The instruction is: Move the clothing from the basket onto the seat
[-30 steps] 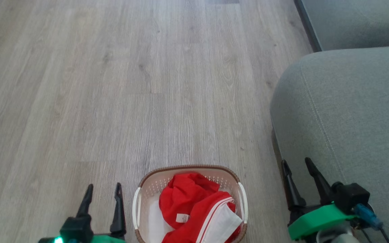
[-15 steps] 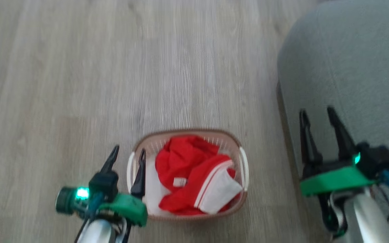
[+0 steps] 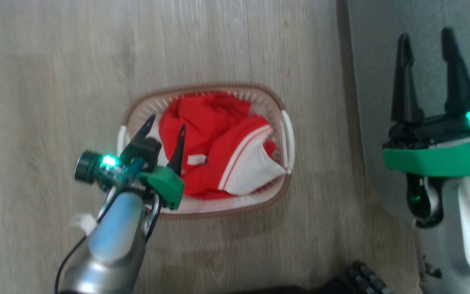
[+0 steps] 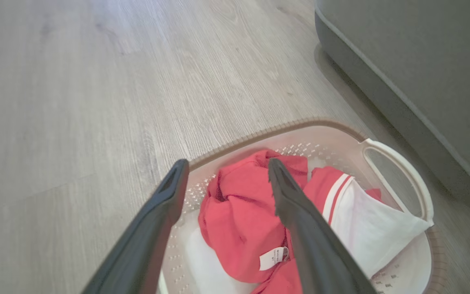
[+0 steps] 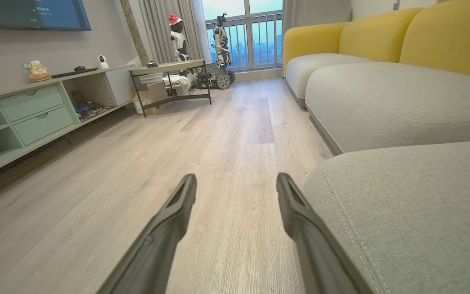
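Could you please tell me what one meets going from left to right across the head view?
left gripper → clothing → basket's right handle → right gripper

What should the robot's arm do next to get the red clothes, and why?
Probably lower the left gripper into the basket and close on the clothing. Its fingers are open and seem to hang just above the red heap, not gripping it. Both garments lie in the basket, and none is on the seat.
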